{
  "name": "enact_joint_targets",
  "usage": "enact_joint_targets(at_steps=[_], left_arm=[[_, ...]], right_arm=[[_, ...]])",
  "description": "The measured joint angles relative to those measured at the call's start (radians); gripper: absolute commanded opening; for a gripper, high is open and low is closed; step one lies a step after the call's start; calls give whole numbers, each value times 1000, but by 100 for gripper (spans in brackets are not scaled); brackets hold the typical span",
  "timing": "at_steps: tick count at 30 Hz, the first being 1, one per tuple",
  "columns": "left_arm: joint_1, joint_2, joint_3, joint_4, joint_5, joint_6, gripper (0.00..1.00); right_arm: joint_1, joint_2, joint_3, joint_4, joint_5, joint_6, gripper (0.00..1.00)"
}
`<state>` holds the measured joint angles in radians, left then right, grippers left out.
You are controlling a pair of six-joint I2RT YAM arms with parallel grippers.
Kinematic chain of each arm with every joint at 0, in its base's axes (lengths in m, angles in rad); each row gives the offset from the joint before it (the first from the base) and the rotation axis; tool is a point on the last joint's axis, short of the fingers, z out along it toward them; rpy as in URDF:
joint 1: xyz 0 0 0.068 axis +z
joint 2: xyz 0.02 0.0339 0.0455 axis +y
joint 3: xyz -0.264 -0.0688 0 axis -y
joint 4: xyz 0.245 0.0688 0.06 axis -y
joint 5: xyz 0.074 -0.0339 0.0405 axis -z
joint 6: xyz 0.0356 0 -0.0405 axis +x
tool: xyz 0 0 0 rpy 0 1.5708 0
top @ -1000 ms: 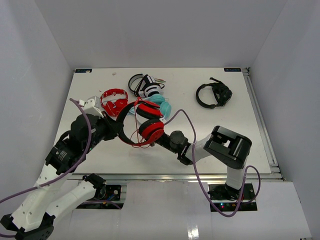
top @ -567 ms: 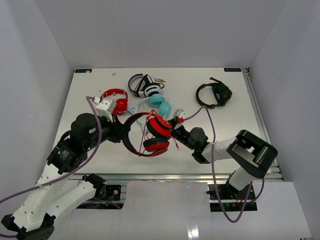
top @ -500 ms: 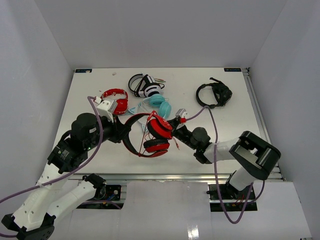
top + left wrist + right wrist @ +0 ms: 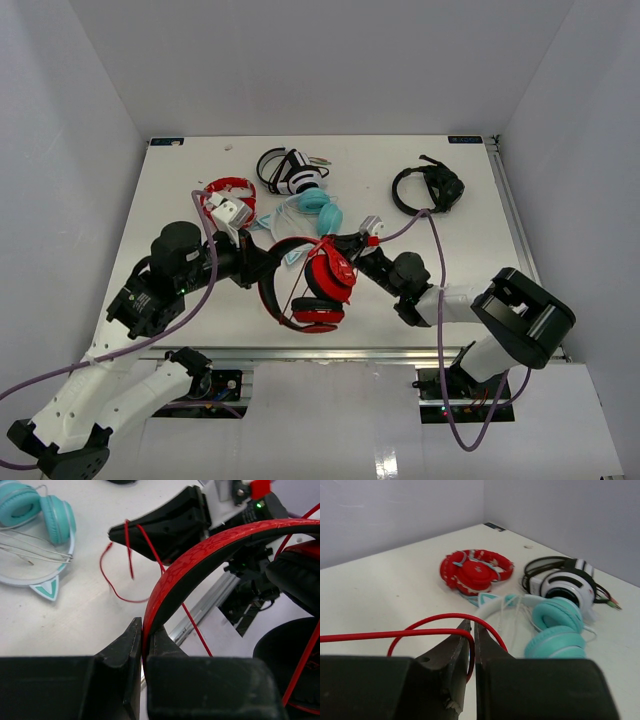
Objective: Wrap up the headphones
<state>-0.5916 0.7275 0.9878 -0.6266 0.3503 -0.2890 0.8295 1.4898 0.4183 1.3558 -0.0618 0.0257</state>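
Note:
The headphones (image 4: 312,288) hang well above the table near its front edge, with their black-and-red headband (image 4: 270,292) to the left and the red ear cups (image 4: 331,272) to the right. My left gripper (image 4: 262,268) is shut on the headband (image 4: 200,550), which runs up out of its jaws (image 4: 143,635). My right gripper (image 4: 336,247) sits just beyond the upper ear cup and is shut on the thin red cable (image 4: 370,636). That cable loops over its tips (image 4: 472,627). Strands of cable (image 4: 150,545) cross the headband's inside.
Behind lie a small all-red pair (image 4: 225,196), a teal cat-ear pair (image 4: 318,208) and a black-and-white pair (image 4: 290,170). A black headset (image 4: 428,190) lies at the back right. The table's front rail (image 4: 350,352) runs well under the held headphones.
The left gripper has carried the headphones right and toward the front edge, turning them. The right gripper has swung from the near side round to the far side of the cups with the cable.

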Motion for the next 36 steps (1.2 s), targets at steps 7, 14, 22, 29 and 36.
enact_joint_targets(at_steps=[7,14,22,29,36], left_arm=[[-7,-15,0,-33,123,-4,0],[-11,-31,-14,-48,168,-6,0],[-14,25,-46,-114,131,46,0],[-14,65,-63,-160,51,85,0],[-14,207,-54,-186,-62,105,0]], right_arm=[[-31,18,0,-28,155,-117,17],[-39,28,9,-31,232,-193,17],[-43,17,14,-57,269,-257,8],[-44,-90,32,-69,268,-320,8],[-44,-200,43,-90,228,-351,8]])
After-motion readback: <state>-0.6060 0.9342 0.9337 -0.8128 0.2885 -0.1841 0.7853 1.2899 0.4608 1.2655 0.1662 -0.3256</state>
